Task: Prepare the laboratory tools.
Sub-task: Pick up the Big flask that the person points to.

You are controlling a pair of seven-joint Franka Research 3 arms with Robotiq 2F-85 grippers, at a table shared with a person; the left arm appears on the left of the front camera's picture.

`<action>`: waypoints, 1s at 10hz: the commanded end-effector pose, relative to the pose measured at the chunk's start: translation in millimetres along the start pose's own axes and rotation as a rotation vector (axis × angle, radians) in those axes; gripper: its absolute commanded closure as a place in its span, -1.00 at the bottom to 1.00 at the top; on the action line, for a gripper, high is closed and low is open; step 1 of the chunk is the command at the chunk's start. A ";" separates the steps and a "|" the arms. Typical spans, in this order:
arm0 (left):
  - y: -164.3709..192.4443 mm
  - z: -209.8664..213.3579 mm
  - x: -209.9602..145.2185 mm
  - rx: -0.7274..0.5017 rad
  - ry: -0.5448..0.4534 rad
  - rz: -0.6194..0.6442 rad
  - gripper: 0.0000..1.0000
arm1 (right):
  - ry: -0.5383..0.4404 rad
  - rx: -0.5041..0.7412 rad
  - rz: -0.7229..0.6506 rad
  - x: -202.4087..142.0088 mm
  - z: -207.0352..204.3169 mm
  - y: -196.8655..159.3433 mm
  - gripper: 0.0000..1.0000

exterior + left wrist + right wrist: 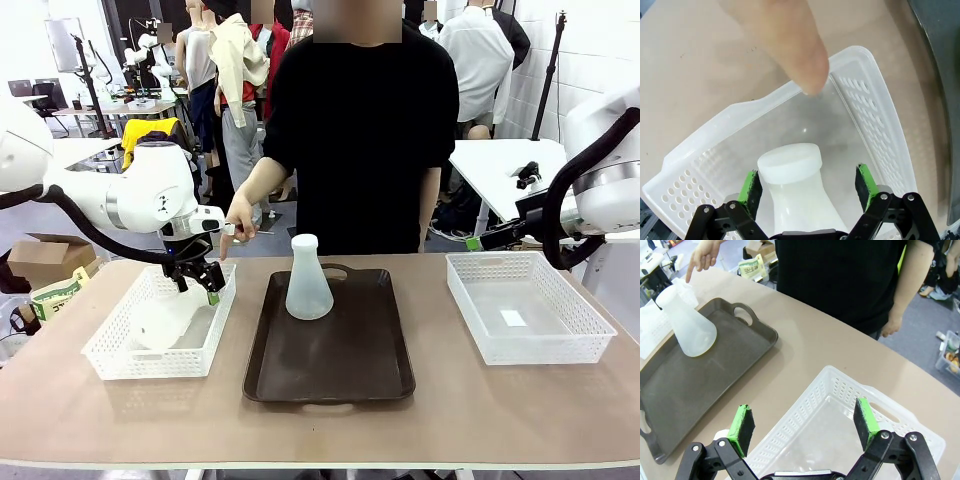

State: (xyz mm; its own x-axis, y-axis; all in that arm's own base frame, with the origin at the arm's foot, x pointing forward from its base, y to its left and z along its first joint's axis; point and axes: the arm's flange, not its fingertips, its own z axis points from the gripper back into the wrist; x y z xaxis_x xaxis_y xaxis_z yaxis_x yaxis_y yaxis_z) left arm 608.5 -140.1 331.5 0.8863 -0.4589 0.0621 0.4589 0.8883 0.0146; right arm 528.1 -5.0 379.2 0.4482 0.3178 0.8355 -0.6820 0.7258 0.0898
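Note:
One frosted-white conical flask (308,281) stands upright on the dark brown tray (330,370). A second flask (162,322) lies in the left white basket (110,362). My left gripper (198,288) hangs over that basket, and in the left wrist view it (808,186) is open with its green pads (751,187) on either side of the flask's neck (790,166). My right gripper (805,422) is open and empty above the right white basket (840,390), and it (478,242) sits at the far right. The upright flask (690,325) also shows in the right wrist view.
A person in black stands at the far side of the table, with a hand (238,220) pointing down at the left basket's far rim. Their fingertip (800,55) is close above that rim. The right basket (525,320) holds nothing.

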 end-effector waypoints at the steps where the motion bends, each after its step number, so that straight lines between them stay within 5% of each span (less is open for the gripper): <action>1: 0.8 1.5 5.2 0.050 -0.011 0.013 -0.38 | 0.005 0.001 0.003 -0.4 0.6 -0.3 -1.00; 5: 3.6 4.2 4.4 0.053 0.017 0.023 0.96 | 0.005 0.001 0.003 -0.4 0.6 -0.3 -1.00; 10: 9.0 -16.1 -7.8 -0.047 0.098 0.071 1.00 | 0.005 0.001 0.003 -0.4 0.6 -0.3 -1.00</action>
State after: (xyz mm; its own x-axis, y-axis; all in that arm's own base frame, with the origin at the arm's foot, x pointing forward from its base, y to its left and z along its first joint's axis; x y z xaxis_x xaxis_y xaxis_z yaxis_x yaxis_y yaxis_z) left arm 610.1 -133.6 334.8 0.9006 -0.4330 0.0375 0.4328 0.9014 0.0149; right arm 528.1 -5.0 379.2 0.4482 0.3178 0.8355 -0.6820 0.7259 0.0898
